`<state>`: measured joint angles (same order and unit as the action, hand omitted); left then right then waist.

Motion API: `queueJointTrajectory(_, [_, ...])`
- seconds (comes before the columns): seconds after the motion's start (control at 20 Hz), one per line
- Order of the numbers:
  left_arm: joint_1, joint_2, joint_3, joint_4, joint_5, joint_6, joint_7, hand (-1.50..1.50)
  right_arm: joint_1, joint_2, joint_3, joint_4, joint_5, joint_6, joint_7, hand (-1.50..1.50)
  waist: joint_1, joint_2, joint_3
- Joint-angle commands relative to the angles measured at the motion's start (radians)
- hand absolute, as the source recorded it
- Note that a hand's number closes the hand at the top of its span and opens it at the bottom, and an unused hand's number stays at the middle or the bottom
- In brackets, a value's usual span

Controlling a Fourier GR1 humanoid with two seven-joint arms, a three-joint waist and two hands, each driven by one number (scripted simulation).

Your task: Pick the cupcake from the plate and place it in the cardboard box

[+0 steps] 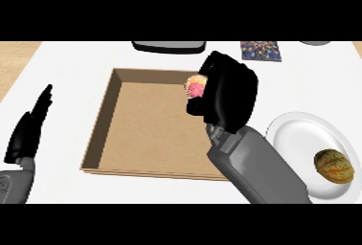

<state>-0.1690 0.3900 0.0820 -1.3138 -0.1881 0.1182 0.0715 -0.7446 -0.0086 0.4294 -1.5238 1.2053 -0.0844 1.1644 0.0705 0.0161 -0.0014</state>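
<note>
right black hand [225, 93] curled round pink-frosted cupcake [195, 86] | cupcake at hand's left side, over open brown cardboard box [106, 107]

No legible text, labels or nos., patterned card [261, 50] at counter back shows colour specks only

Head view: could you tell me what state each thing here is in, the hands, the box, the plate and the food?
Right hand: curled round the cupcake, above the box's right side.
Cupcake: held, off the plate, not yet set down.
Cardboard box: open on top, nothing lying on its floor.
Plate: on the counter, carrying a brownish round food item.
Left hand: open, fingers straight, resting at the left.
</note>
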Motion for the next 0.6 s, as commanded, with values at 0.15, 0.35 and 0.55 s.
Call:
queueJointTrajectory(0.15, [-0.011, -0.013, -0.02, -0.007, -0.031, 0.017, 0.015, 0.0, -0.161, 0.008, -0.092, 0.317, -0.073, -0.18, 0.167, 1.5, 0.005, -0.001, 0.001])
queueJointTrajectory(0.35, [-0.017, -0.001, 0.01, 0.031, -0.008, 0.006, -0.022, 0.0, -0.1, 0.008, -0.155, 0.376, -0.178, -0.328, 0.112, -1.5, 0.007, 0.006, 0.002])
queueJointTrajectory(0.55, [-0.019, -0.01, -0.003, 0.004, -0.018, 0.007, -0.002, 0.0, -0.152, 0.008, -0.146, 0.501, -0.241, -0.445, 0.054, -1.5, 0.012, 0.002, 0.002])
